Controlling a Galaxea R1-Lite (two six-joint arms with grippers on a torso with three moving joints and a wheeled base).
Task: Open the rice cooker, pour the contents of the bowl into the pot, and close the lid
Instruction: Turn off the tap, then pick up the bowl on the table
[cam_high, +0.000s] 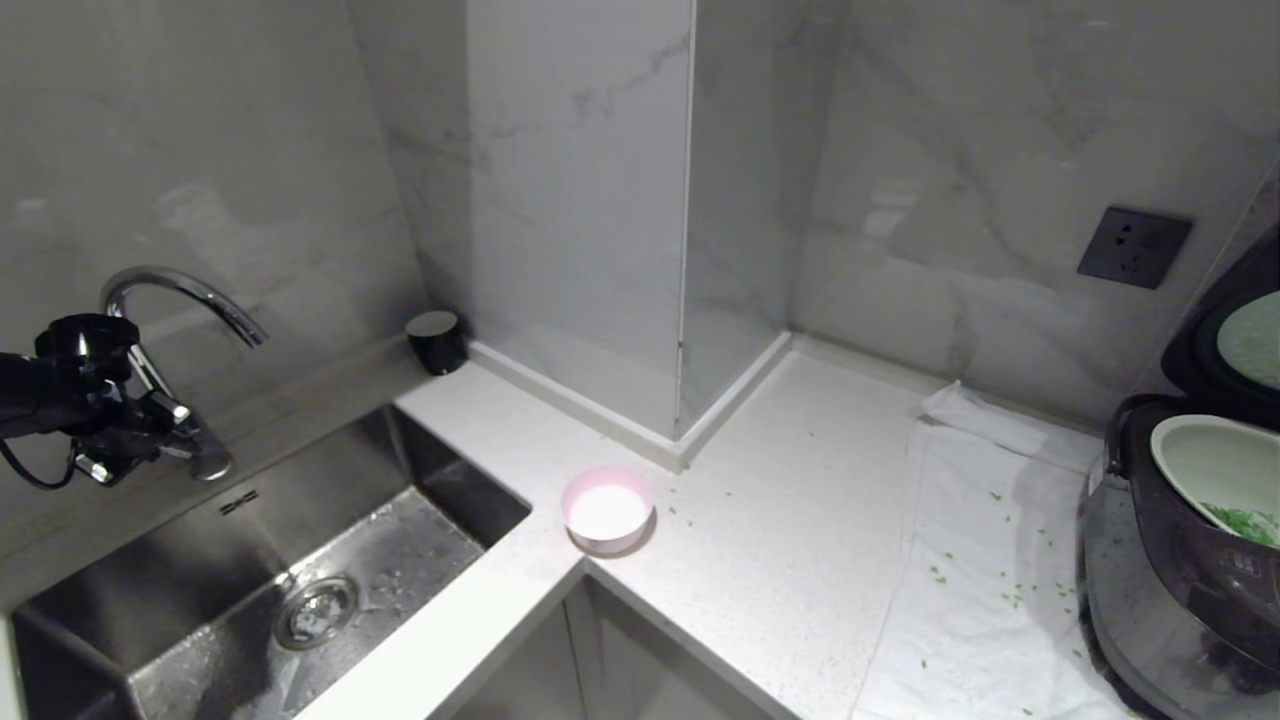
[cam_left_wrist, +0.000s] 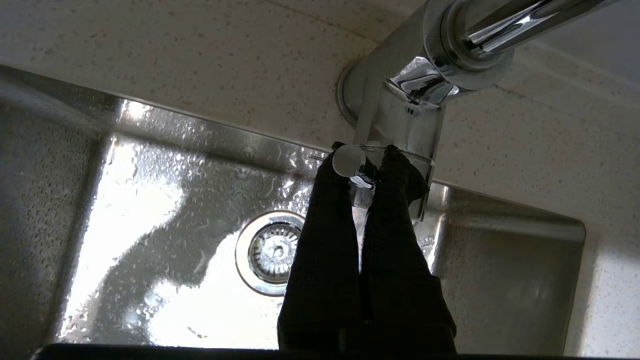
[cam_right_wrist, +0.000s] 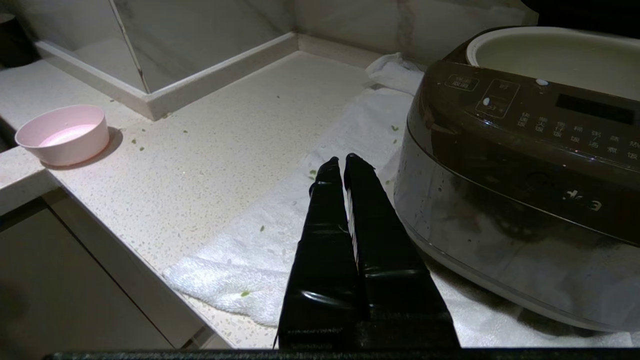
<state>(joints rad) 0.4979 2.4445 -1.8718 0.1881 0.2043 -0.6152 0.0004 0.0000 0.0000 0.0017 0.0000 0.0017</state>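
Left pincer (cam_left_wrist: 367, 167): fingers pressed together, at the faucet (cam_high: 180, 290) over the sink (cam_high: 250, 560), far left of the head view; in the left wrist view its tips lie against the faucet's lever, and whether they pinch it cannot be told.
Right pincer (cam_right_wrist: 345, 162): fingers pressed together, holding nothing; hangs over the white towel (cam_right_wrist: 280, 235), just beside the front of the rice cooker (cam_right_wrist: 520, 190); outside the head view.
Rice cooker: stands at the right end of the desk (cam_high: 780, 520) on the towel, well apart from the left pincer, nearest the right one.
Lid (cam_high: 1235, 330): raised, standing up behind the cooker body at the right edge of the head view.
Pot (cam_high: 1215, 465): seated in the cooker, pale lining exposed.
Contents of the bowl (cam_high: 1245, 522): green chopped bits lying inside the pot at its lower side; loose green bits also scattered on the towel and the desk.
Bowl (cam_high: 607, 510): pink outside, white inside, upright on the desk at the inner corner beside the sink; no green visible in it; between the two pincers, touching neither, well apart from the cooker.
Black cylinder (cam_high: 436, 341): on the desk against the wall, behind the sink.
Wall socket (cam_high: 1133, 246): dark plate on the marble wall above the cooker.
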